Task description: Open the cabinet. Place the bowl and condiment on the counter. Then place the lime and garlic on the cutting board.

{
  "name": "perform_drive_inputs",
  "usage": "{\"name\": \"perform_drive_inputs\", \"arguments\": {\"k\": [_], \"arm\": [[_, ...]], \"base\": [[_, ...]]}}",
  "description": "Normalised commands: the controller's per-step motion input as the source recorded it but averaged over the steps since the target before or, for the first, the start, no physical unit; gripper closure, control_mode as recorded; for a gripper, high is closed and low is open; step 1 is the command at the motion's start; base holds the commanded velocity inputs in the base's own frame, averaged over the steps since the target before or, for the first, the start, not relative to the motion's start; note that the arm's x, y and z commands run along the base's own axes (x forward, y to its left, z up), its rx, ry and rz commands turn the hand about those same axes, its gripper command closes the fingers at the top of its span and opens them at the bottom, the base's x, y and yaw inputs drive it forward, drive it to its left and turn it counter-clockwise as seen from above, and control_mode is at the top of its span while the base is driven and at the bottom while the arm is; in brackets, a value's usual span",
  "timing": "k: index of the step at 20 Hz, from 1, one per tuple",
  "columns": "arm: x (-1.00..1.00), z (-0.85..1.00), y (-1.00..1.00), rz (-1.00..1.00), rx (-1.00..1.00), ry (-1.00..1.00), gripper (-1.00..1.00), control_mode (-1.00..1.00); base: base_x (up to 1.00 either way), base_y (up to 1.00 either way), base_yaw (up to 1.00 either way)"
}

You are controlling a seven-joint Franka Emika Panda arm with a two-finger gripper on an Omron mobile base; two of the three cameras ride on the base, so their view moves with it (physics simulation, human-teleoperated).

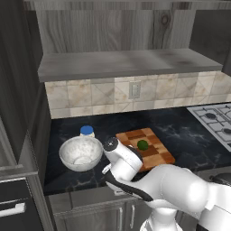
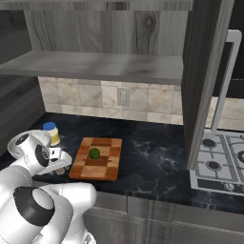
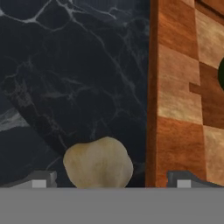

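One item left: garlic (image 3: pixel 98 162) lies on the counter (image 3: pixel 65 78) beside the board (image 3: pixel 183 109), between the gripper's (image 3: pixel 111 179) spread fingers. Close squarely on it, lift clear of the board's edge, set it near the lime (image 1: pixel 142 144).

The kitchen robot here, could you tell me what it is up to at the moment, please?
The arm reaches low over the counter with its gripper open around the garlic, which lies on the black marble just beside the cutting board, not on it. The lime already sits on the board. The bowl and condiment stand on the counter, and the cabinet is open.
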Motion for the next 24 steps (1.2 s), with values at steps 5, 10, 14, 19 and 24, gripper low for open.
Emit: {"name": "perform_drive_inputs", "arguments": {"k": [5, 10, 14, 19, 24], "arm": [[0.02, -0.33, -0.14, 0.02, 0.03, -0.02, -1.00, -1.00], [0.00, -0.42, -0.13, 0.02, 0.01, 0.00, -1.00, -1.00], [0.00, -0.43, -0.16, 0.02, 0.00, 0.00, -1.00, -1.00], [-0.02, -0.35, -0.19, 0.02, 0.00, -0.01, -1.00, -1.00], [-0.04, -0.25, -0.16, 0.01, 0.00, -0.02, -1.00, -1.00]], "base": [[0.00, 0.00, 0.00], [0.00, 0.00, 0.00], [0.00, 0.00, 0.00], [0.00, 0.00, 0.00], [0.00, 0.00, 0.00]]}}
